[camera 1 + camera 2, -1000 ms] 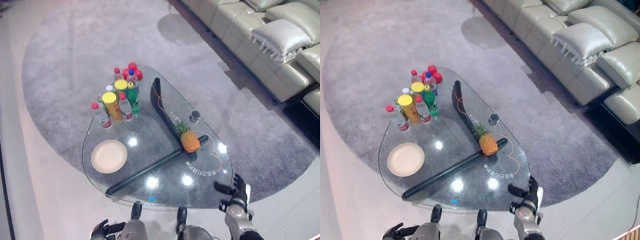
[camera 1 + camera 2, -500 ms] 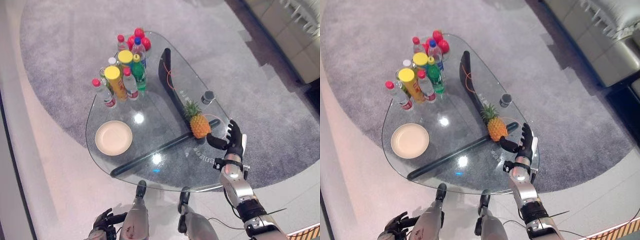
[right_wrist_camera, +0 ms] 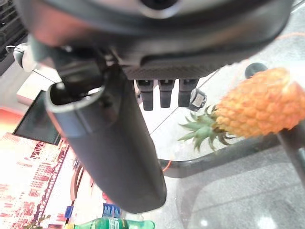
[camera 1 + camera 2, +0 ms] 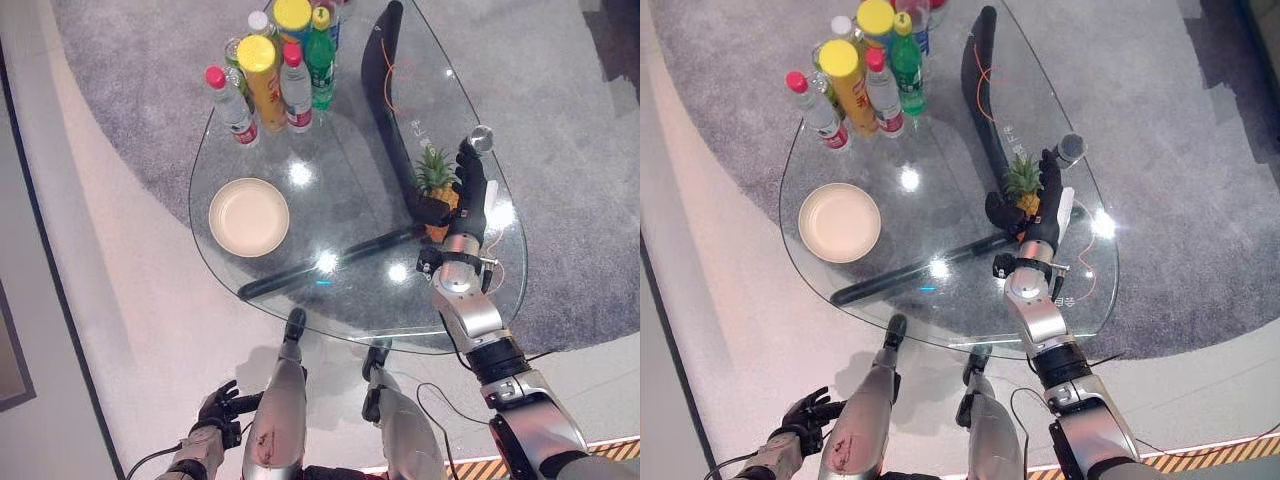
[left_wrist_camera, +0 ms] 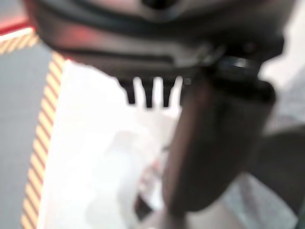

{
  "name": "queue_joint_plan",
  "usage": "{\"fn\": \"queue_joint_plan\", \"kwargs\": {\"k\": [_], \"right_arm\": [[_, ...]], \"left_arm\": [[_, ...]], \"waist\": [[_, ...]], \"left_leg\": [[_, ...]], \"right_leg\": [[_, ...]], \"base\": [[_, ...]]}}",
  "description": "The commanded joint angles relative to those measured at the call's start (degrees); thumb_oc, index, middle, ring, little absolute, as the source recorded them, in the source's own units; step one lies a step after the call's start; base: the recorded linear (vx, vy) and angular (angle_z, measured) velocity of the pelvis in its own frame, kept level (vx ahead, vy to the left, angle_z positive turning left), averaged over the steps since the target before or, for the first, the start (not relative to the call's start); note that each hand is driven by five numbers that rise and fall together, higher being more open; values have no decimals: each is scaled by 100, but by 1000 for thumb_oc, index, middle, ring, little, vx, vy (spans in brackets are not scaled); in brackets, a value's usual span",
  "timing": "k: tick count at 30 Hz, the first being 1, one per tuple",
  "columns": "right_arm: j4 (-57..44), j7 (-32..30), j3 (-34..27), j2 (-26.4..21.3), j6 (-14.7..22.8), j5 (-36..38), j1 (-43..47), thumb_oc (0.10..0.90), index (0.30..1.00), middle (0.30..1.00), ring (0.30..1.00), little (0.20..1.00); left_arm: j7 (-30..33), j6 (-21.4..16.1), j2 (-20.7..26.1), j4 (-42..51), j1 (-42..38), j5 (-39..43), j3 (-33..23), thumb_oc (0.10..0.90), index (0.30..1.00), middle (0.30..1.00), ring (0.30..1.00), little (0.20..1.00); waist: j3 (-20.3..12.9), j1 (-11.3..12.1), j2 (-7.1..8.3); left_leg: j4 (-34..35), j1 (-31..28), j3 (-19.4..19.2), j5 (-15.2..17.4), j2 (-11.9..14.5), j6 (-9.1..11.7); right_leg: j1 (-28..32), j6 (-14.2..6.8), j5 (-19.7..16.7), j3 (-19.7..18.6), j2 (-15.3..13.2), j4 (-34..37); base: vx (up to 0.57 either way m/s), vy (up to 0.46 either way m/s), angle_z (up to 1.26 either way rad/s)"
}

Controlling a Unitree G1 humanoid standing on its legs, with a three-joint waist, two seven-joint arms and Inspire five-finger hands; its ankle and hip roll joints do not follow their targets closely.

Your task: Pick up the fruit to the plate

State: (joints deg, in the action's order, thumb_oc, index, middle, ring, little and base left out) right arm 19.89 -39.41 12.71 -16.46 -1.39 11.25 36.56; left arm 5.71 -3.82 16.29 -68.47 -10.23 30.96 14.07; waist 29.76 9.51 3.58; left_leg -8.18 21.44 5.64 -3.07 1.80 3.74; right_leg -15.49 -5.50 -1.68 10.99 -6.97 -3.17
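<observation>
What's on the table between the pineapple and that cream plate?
In the left eye view, between the pineapple and the plate there is bare glass table, with the dark bar of its frame showing beneath.

The left hand (image 5: 214, 138) hangs over pale floor (image 5: 90, 157) edged by a yellow-and-red striped band (image 5: 40, 143).

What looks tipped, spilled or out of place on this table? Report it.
Nothing stands out. The pineapple stands upright on the glass table, with the right robot hand open right beside it. The plate lies flat and empty. The bottles stand upright in a cluster, none spilled.
</observation>
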Motion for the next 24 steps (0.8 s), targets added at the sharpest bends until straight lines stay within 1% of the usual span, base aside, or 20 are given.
{"fn": "queue_joint_plan", "kwargs": {"k": [1, 5, 6, 7, 8, 9, 11, 14, 19, 24], "right_arm": [[-449, -682, -136, -663, 53, -494, 528, 800, 900, 900, 900, 900], [-41, -1032, -51, -852, -324, -541, 753, 800, 900, 900, 900, 900], [107, -1144, -37, -895, -358, -615, 799, 800, 900, 900, 900, 900], [188, -1252, -21, -950, -483, -685, 839, 800, 900, 900, 900, 900], [205, -1290, -14, -962, -515, -689, 853, 800, 900, 900, 900, 900], [280, -1422, 19, -998, -648, -725, 882, 800, 900, 900, 900, 900], [387, -1574, 63, -1041, -757, -778, 911, 800, 900, 900, 900, 900], [494, -1919, 168, -1141, -1029, -897, 990, 800, 900, 900, 900, 900], [499, -2052, 205, -1148, -1294, -827, 969, 800, 900, 900, 900, 900], [494, -1822, 269, -1104, -1288, -516, 932, 800, 900, 900, 900, 900]], "left_arm": [[79, 180, -168, 43, 312, 159, 164, 800, 900, 900, 900, 900], [95, 198, -181, 134, 284, 246, 233, 800, 900, 900, 900, 900], [84, 178, -183, 132, 278, 271, 247, 800, 900, 900, 900, 900], [92, 165, -183, 150, 285, 292, 271, 800, 900, 900, 900, 900], [95, 163, -184, 156, 287, 292, 275, 800, 900, 900, 900, 900], [96, 154, -180, 172, 300, 295, 287, 800, 900, 900, 900, 900], [84, 139, -170, 183, 312, 305, 297, 800, 900, 900, 900, 900], [57, 137, -145, 182, 273, 343, 300, 800, 900, 900, 900, 900], [48, 141, -147, 224, 252, 353, 305, 800, 900, 900, 900, 900], [42, 146, -163, 276, 252, 406, 310, 800, 900, 900, 900, 900]], "waist": [[4, -16, 17], [4, 15, -3], [4, 27, -7], [4, 39, -8], [4, 42, -9], [4, 54, -12], [4, 65, -14], [4, 62, 7], [4, 33, 12], [4, 14, -6]], "left_leg": [[-345, 437, 49, 113, -599, -517], [-402, 602, 80, 98, -631, -527], [-416, 646, 89, 96, -639, -529], [-429, 694, 106, 92, -648, -533], [-433, 705, 110, 91, -651, -535], [-437, 727, 121, 92, -660, -540], [-428, 746, 132, 93, -671, -552], [-420, 788, 122, 89, -679, -570], [-460, 823, 105, 107, -692, -581], [-490, 910, 102, 98, -703, -582]], "right_leg": [[-505, 356, -221, -85, 232, -471], [-673, 360, -222, -63, 224, -529], [-709, 362, -221, -53, 217, -537], [-755, 358, -224, -42, 211, -550], [-767, 357, -224, -40, 211, -556], [-792, 354, -225, -36, 212, -565], [-818, 349, -225, -34, 212, -568], [-871, 340, -240, -44, 212, -570], [-924, 327, -243, -82, 213, -609], [-1022, 326, -248, -93, 200, -646]], "base": [[0, 0, 0], [-2, 7, 1], [-17, 19, 3], [0, 0, 0], [0, 0, 0], [0, 0, 0], [0, 0, 0], [0, 0, 0], [0, 0, 0], [0, 0, 0]]}}
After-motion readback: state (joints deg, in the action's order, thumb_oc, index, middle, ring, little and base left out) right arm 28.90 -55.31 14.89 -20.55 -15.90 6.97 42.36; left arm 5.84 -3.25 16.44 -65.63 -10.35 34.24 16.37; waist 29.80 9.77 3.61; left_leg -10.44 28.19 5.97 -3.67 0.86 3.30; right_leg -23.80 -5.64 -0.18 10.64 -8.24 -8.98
